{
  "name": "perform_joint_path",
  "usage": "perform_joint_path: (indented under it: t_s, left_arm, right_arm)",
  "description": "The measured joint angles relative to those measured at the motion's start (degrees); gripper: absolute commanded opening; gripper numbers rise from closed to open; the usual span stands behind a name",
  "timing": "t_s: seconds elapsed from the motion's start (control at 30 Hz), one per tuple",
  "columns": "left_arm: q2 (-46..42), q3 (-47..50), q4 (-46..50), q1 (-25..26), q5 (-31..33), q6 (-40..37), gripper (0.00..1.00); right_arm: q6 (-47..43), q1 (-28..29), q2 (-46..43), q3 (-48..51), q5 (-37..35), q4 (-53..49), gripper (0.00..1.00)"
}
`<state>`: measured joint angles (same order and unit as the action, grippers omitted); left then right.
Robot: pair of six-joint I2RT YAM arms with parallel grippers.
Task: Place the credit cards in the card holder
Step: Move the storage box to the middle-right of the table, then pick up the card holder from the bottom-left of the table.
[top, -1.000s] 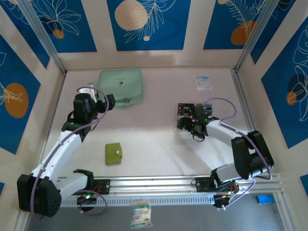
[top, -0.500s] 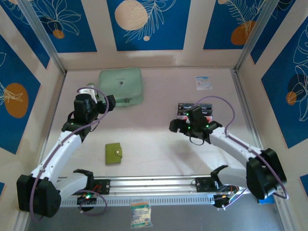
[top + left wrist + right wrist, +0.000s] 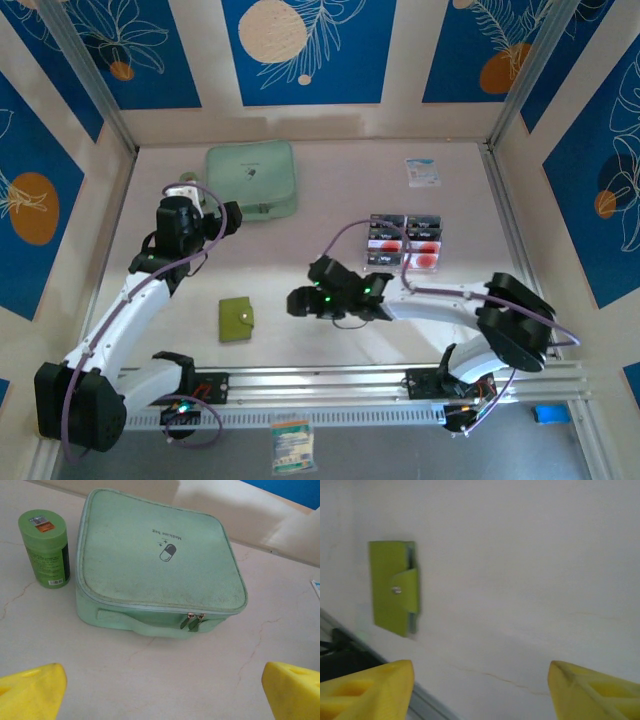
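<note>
Card holder [image 3: 236,319] lay shut on the worktop [image 3: 330,200], near-left of centre, flap snapped over. Contents couldn't be told. Credit cards [image 3: 405,241] stood in overlapping rows in a clear plastic rack, right of centre and well apart from the holder: some black w/ white lettering, some pale w/ red blobs.

Mint case [image 3: 251,180] sat at the far left, zipped shut, pill logo on its lid. In the left wrist view a lidded green canister [image 3: 45,547] stood upright just beside it.

Worktop was pale w/ hairline cracks. Walls [image 3: 300,50] were beige w/ blue leaf-print panels, and a metal rail [image 3: 330,380] ran along the near edge. A white-and-blue paper packet [image 3: 423,172] lay far right.

Right gripper [image 3: 300,302] hung betw. cards and holder, nearer the holder, jaws apart and empty. In its wrist view the holder [image 3: 392,587] lay ahead-left, not touched. Left gripper [image 3: 228,214] hovered by the mint case's near edge, jaws wide apart w/ nothing in them.
</note>
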<state>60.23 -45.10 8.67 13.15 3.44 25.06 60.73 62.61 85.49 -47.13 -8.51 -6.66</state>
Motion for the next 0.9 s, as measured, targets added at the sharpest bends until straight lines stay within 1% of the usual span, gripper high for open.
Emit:
perform_joint_path:
  t_s: [0.03,0.1,0.17,0.3,0.4,0.53,0.7,0.9]
  left_arm:
    - [0.0,0.0,0.0,0.1,0.0,0.0,1.0]
    - [0.1,0.0,0.0,0.2,0.0,0.0,1.0]
    - [0.4,0.0,0.0,0.3,0.0,0.0,1.0]
    - [0.9,0.0,0.0,0.4,-0.1,0.0,1.0]
    - [0.9,0.0,0.0,0.6,-0.3,0.0,1.0]
    - [0.9,0.0,0.0,0.7,-0.5,0.0,1.0]
    - [0.9,0.0,0.0,0.7,-0.5,-0.1,1.0]
    - [0.8,0.1,0.0,0.7,-0.5,-0.1,1.0]
  right_arm:
    - [1.3,1.2,1.7,-0.9,0.0,1.7,0.63]
    - [3.7,3.1,4.7,-2.3,0.3,4.7,0.55]
    - [6.4,4.3,7.9,-3.5,1.1,7.8,0.53]
    - [11.5,5.9,13.9,-4.8,2.8,13.5,0.43]
    - [14.6,6.7,17.2,-5.5,4.0,15.9,0.41]
    - [16.9,6.9,18.7,-5.6,5.2,17.1,0.39]
    - [18.7,7.1,20.9,-7.6,6.8,19.3,0.35]
    - [19.3,7.3,22.6,-8.6,8.4,20.5,0.34]
